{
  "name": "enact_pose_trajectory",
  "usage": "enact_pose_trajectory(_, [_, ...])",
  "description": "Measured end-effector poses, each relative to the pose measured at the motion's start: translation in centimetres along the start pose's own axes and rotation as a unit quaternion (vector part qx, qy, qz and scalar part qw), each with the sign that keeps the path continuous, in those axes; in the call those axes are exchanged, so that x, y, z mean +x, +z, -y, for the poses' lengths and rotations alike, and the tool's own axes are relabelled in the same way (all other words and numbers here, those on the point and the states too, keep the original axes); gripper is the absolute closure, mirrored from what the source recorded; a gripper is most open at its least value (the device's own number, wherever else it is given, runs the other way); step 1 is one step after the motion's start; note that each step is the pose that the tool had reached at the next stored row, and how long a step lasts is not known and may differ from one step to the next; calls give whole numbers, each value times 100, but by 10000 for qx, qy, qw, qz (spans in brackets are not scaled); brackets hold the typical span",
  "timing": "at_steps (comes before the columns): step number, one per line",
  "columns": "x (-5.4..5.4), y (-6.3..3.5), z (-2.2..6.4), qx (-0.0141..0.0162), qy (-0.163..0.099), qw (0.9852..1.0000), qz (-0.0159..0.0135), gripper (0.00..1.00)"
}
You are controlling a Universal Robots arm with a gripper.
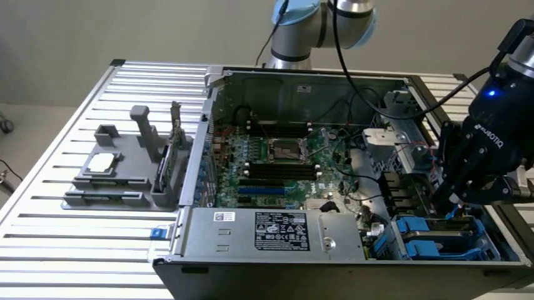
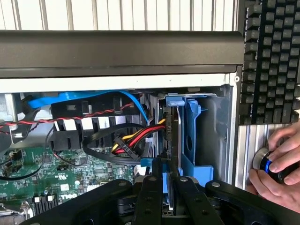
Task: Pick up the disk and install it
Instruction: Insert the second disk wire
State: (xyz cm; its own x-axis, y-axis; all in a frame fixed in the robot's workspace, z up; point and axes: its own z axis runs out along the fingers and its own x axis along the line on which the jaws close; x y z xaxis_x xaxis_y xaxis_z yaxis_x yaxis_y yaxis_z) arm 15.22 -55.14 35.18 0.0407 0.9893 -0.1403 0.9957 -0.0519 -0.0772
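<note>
Exterior view: an open computer case (image 1: 334,187) lies on a slatted table (image 1: 67,156). At right, the black gripper (image 1: 459,197) reaches down into the blue drive bay (image 1: 438,240) in the lower right corner.

Wrist view: at bottom centre, the gripper's fingers (image 2: 150,197) are narrowed onto the disk (image 2: 169,140), standing on edge in its blue carrier, partly inside the bay beside coloured cables (image 2: 131,140). A person's hand (image 2: 279,168) rests on a knob at lower right.

Risk: a tilted disk could jam on the rails or pinch the cables.

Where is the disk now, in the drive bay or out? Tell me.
In, at least partly: the disk stands on edge inside the blue bay, the gripper shut on its near edge.
</note>
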Motion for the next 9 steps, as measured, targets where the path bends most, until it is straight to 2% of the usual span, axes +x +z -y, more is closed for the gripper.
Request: enact_pose_trajectory(9, [-49,57,-27,-3,-24,10000,-64,84])
